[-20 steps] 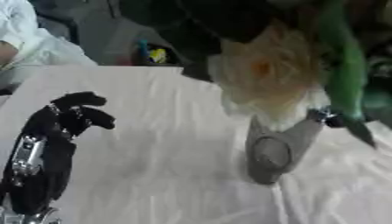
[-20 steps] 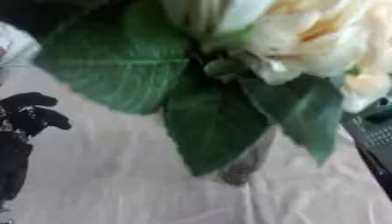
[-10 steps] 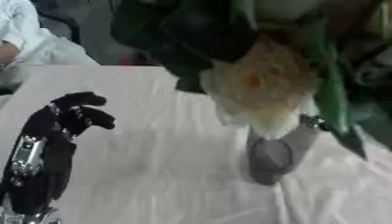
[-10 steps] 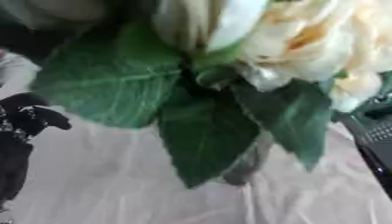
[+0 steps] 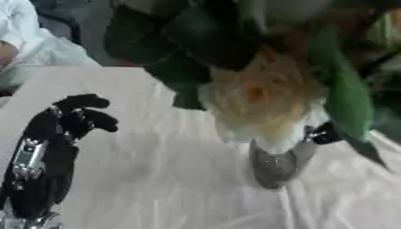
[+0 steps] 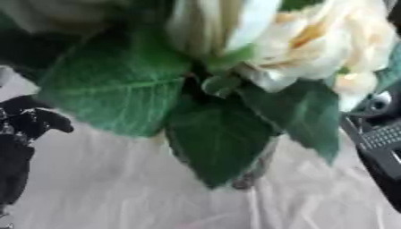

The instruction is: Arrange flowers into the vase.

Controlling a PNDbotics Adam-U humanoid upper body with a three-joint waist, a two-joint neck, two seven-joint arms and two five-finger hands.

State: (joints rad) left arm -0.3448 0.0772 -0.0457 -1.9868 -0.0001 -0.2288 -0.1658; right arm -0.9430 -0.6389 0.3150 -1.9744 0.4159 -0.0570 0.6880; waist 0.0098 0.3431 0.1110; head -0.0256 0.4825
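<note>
Left hand [image 5: 66, 129] idle near the table's [image 5: 164, 179] left edge, fingers curled, empty. Flowers [image 5: 262, 100] just above the grey vase [image 5: 275, 162], toward the right edge. Right hand [image 6: 376, 138]: grip can't tell.

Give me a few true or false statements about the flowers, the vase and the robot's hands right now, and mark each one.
1. The vase stands on a white cloth. True.
2. The left hand grips the vase. False: it rests apart at the view's left, fingers curled on nothing.
3. A cream flower hangs just above the vase. True.
4. The leaves are red. False: they are green.
5. The vase lies tipped over. False: it stands upright.
</note>
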